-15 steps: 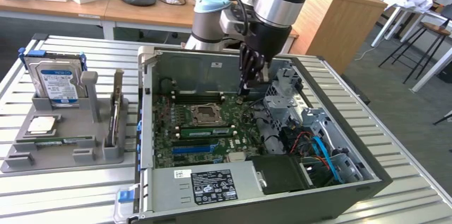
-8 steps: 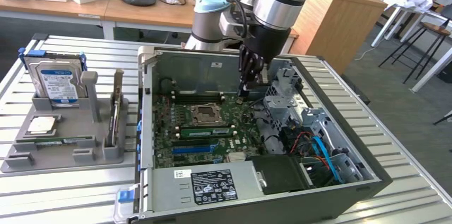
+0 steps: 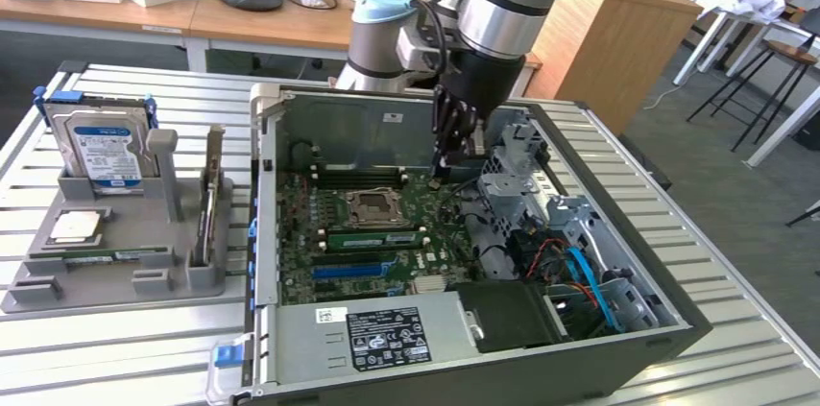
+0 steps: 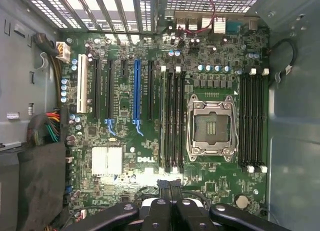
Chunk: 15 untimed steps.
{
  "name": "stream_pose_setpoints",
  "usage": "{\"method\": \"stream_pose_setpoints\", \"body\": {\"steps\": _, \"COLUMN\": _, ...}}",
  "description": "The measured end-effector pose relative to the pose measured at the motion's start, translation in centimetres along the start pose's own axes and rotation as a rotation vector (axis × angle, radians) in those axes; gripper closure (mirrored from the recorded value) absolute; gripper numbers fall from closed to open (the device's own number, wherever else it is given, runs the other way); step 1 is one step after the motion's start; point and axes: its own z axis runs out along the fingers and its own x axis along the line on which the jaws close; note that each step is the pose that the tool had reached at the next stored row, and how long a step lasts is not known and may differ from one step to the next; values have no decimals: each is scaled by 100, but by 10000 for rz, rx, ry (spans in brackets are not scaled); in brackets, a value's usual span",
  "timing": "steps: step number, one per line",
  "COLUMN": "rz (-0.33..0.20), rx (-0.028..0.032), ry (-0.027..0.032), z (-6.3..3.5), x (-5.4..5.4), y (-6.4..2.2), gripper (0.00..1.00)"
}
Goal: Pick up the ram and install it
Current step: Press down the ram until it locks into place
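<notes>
Nearest, what I take for the ram (image 3: pixel 96 254) is lying flat along the front of the grey tray (image 3: pixel 90 293), well apart from the arm. Just behind it the card (image 3: pixel 209 197) and the hard drive (image 3: pixel 103 152) are standing upright, so any loose reach is risking a knock against them. Further in, another green stick (image 3: pixel 372 238) seems to be sitting in a slot on the board (image 3: pixel 346 272) beside the open socket (image 3: pixel 374 204), and it is inviting a mix-up. Farthest, the gripper (image 3: pixel 450 172) is hanging inside the case (image 3: pixel 260 195), fingers pressed together on nothing. Fingers that tight would be shoving the ram rather than taking it, and the case wall is standing between them.
</notes>
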Motion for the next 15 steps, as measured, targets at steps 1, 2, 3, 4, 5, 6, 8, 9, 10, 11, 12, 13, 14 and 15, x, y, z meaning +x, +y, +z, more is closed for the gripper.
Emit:
{"method": "stream_pose_setpoints", "body": {"steps": 1, "rz": 0, "rx": 0, "ry": 0, "z": 6, "x": 0, "y": 0, "gripper": 90}}
{"method": "stream_pose_setpoints", "body": {"steps": 2, "rz": 0, "rx": 0, "ry": 0, "z": 12, "x": 0, "y": 0, "gripper": 90}}
{"method": "stream_pose_setpoints", "body": {"steps": 3, "rz": 0, "rx": 0, "ry": -1, "z": 18, "x": 1, "y": 0, "gripper": 90}}
{"method": "stream_pose_setpoints", "body": {"steps": 4, "rz": 0, "rx": 0, "ry": 0, "z": 24, "x": 1, "y": 0, "gripper": 90}}
{"method": "stream_pose_setpoints", "body": {"steps": 5, "rz": 1, "rx": 0, "ry": 0, "z": 31, "x": 1, "y": -1, "gripper": 90}}
{"method": "stream_pose_setpoints", "body": {"steps": 6, "rz": 0, "rx": 0, "ry": 0, "z": 37, "x": 1, "y": -1, "gripper": 90}}
{"method": "stream_pose_setpoints", "body": {"steps": 8, "rz": 0, "rx": 0, "ry": 0, "z": 49, "x": 2, "y": -1, "gripper": 90}}
{"method": "stream_pose_setpoints", "body": {"steps": 9, "rz": 0, "rx": 0, "ry": 1, "z": 55, "x": 2, "y": -1, "gripper": 90}}
{"method": "stream_pose_setpoints", "body": {"steps": 10, "rz": 0, "rx": 0, "ry": 0, "z": 62, "x": 2, "y": -1, "gripper": 90}}
{"method": "stream_pose_setpoints", "body": {"steps": 11, "rz": 0, "rx": 0, "ry": 0, "z": 69, "x": 2, "y": -1, "gripper": 90}}
{"method": "stream_pose_setpoints", "body": {"steps": 12, "rz": 0, "rx": -1, "ry": 0, "z": 75, "x": 3, "y": -1, "gripper": 90}}
{"method": "stream_pose_setpoints", "body": {"steps": 13, "rz": 0, "rx": 1, "ry": 0, "z": 82, "x": 3, "y": -2, "gripper": 90}}
{"method": "stream_pose_setpoints", "body": {"steps": 14, "rz": 0, "rx": 0, "ry": 0, "z": 89, "x": 3, "y": -2, "gripper": 90}}
{"method": "stream_pose_setpoints", "body": {"steps": 15, "rz": 0, "rx": 0, "ry": 0, "z": 95, "x": 3, "y": -2, "gripper": 90}}
